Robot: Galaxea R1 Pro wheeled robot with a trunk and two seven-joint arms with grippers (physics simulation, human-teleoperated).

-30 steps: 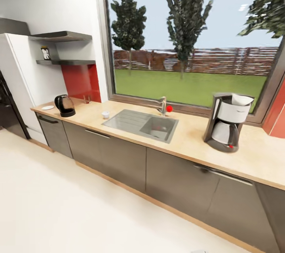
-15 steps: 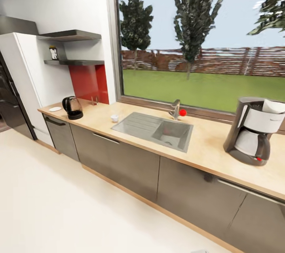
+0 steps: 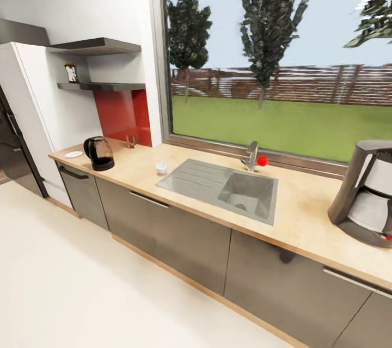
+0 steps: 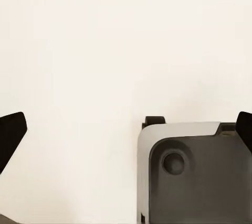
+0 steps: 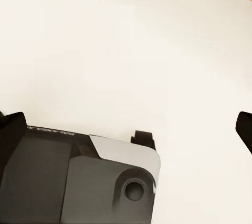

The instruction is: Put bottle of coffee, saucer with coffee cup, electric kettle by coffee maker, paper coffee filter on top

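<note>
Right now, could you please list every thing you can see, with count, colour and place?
countertop: one, light wood, over grey cabinets
coffee maker: one, dark grey and white, right end of countertop
electric kettle: one, clear with black base, left end of countertop
saucer: one, white, beside kettle
coffee cup: one, white, left of sink
sink: one, steel, mid countertop
bottle of coffee: one, black, on kitchen shelf
left fingers: black, wide apart
right fingers: black, wide apart

A wide window (image 3: 277, 59) shows grass and trees behind the steel sink (image 3: 223, 187), above cream floor (image 3: 71, 282).
</note>
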